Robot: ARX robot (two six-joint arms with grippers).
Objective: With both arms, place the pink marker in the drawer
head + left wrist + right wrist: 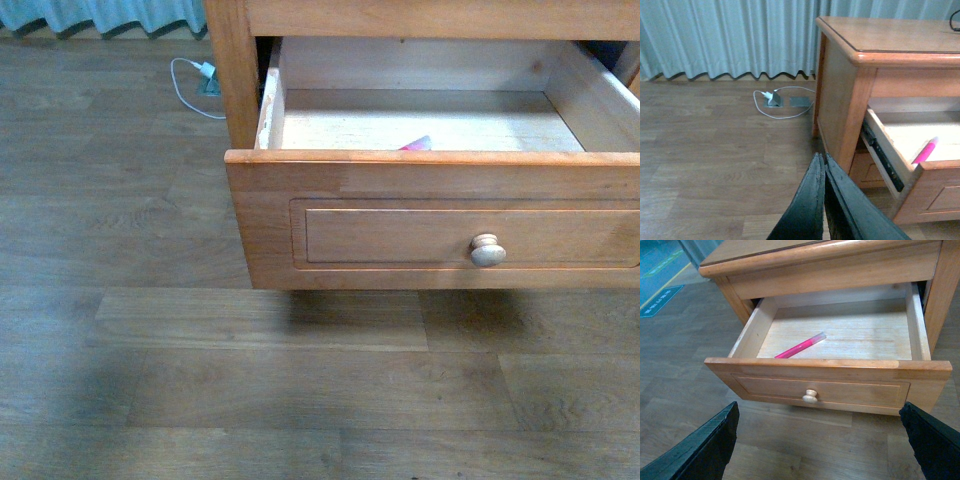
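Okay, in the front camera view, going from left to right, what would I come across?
white charger cable on the floor → pink marker lying in the open drawer → round knob on the drawer front

Our left gripper [822, 160] has its ridged black jaws pressed flat against each other, tapering to a narrow point. Our right gripper [818, 410] stands with its jaws spread wide (only the two black fingers [710, 445] show, at opposite edges of its wrist view).
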